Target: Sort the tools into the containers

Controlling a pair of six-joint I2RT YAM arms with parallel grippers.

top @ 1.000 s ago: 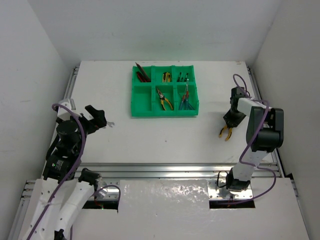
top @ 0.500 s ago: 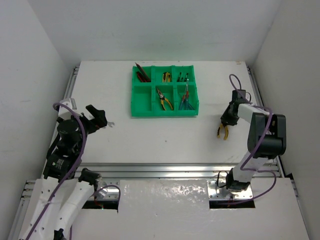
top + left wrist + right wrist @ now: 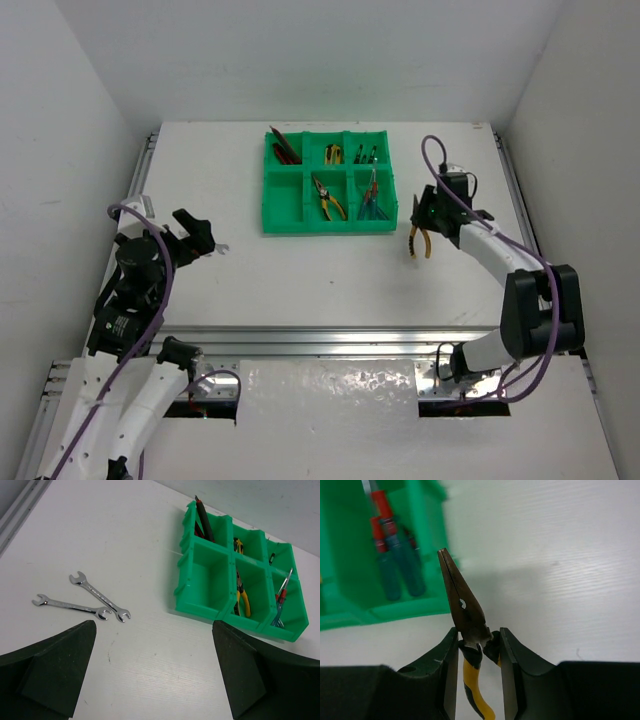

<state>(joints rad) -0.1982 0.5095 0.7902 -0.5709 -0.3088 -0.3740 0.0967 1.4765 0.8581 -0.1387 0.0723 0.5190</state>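
Right claw around pliers beside green tray

Yellow-handled pliers, nose toward the green tray, sit clamped in the right tool just beside its near-right corner, while two silver wrenches lie flat on the desk, well left of it.
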